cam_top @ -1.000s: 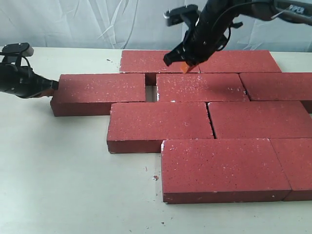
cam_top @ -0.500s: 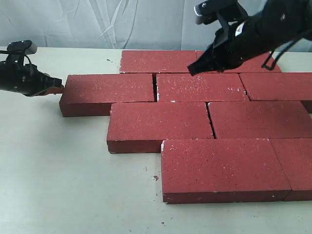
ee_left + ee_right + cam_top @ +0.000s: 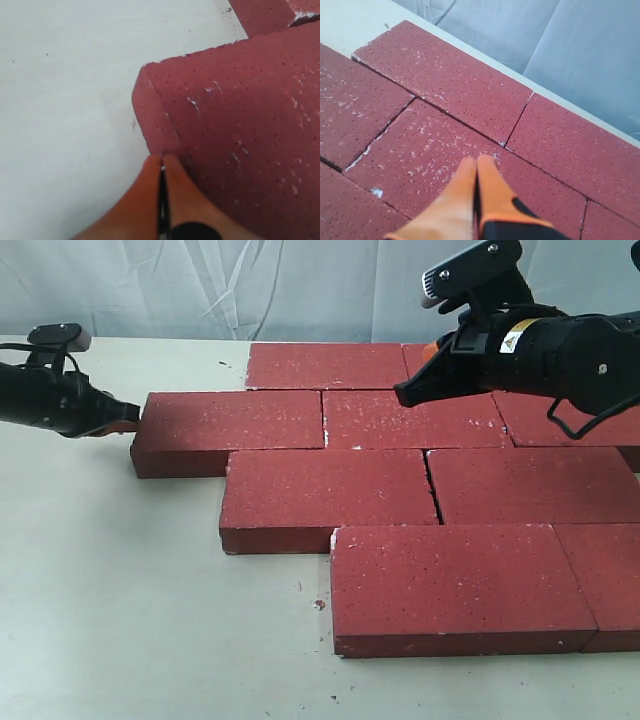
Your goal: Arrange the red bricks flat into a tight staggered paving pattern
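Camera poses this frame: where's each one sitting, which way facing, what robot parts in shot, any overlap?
Exterior: off the arms, at the near side of the table, facing across the red bricks toward the curtain; shows both arms, left claw, right claw.
Left wrist: on the left arm, looking down past its shut fingertips at the leftmost brick, end-on.
Right wrist: on the right arm, looking down over its shut claw at back-row bricks and curtain.
Shared: exterior and left wrist both show the left claw at that brick's end.
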